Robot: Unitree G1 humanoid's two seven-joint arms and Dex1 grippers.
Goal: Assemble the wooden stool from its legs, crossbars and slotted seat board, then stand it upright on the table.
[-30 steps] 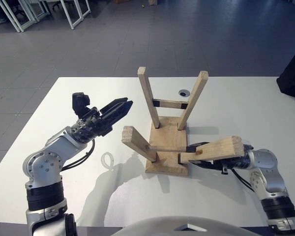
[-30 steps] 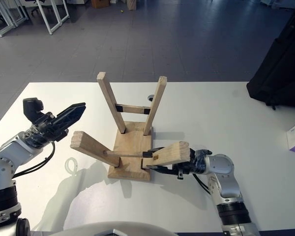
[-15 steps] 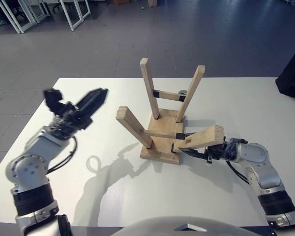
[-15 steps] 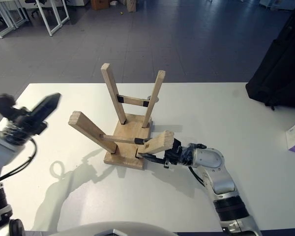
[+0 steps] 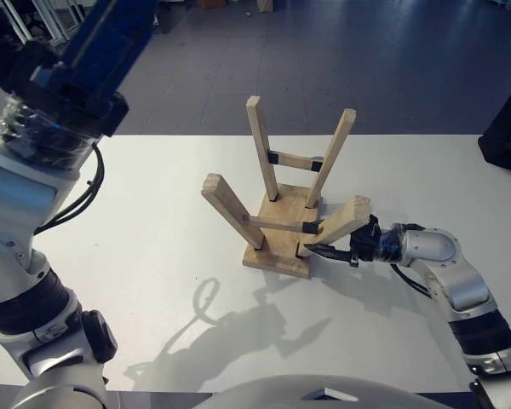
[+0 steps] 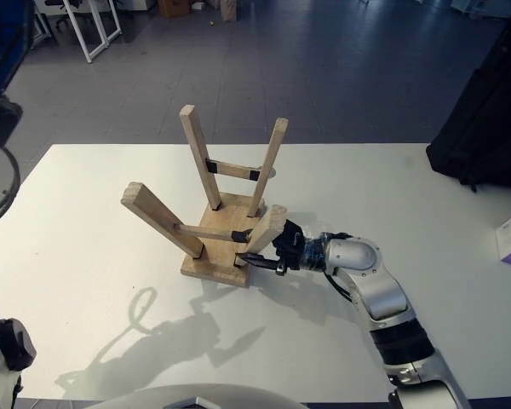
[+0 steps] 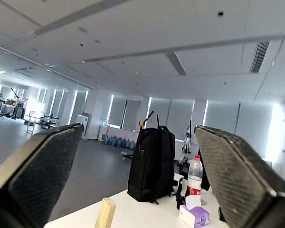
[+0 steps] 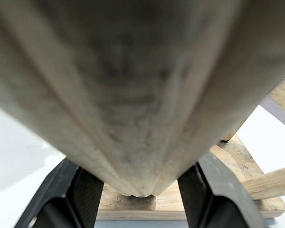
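Left eye view: the stool lies upside down on the table [image 5: 153,221], with the seat board [image 5: 277,249] flat on the surface near the table's middle.

1. Far legs. The far left leg [image 5: 262,149] and the far right leg [image 5: 332,158] stand up from the board, each tilted slightly outward. The far crossbar [image 5: 294,159] joins them about midway up.
2. Near legs. The near left leg [image 5: 230,209] leans out to the left from the board's near left corner. The near right leg [image 5: 342,220] leans out to the right, with its lower end at the board's near right corner. Whether that end sits fully in its slot cannot be told. The near crossbar [image 5: 272,223] runs between these two legs.
3. Right gripper [image 5: 324,247]. It is low over the table, just right of the board, and clamps the near right leg at its lower part. In the right wrist view, one finger [image 8: 85,199] lies on each side of the leg.
4. Left gripper [image 7: 138,128]. The arm is high above the table's left side, well apart from the stool. In the left wrist view the fingers are spread wide with nothing between them, and a backpack [image 7: 152,161] stands on the table beyond.
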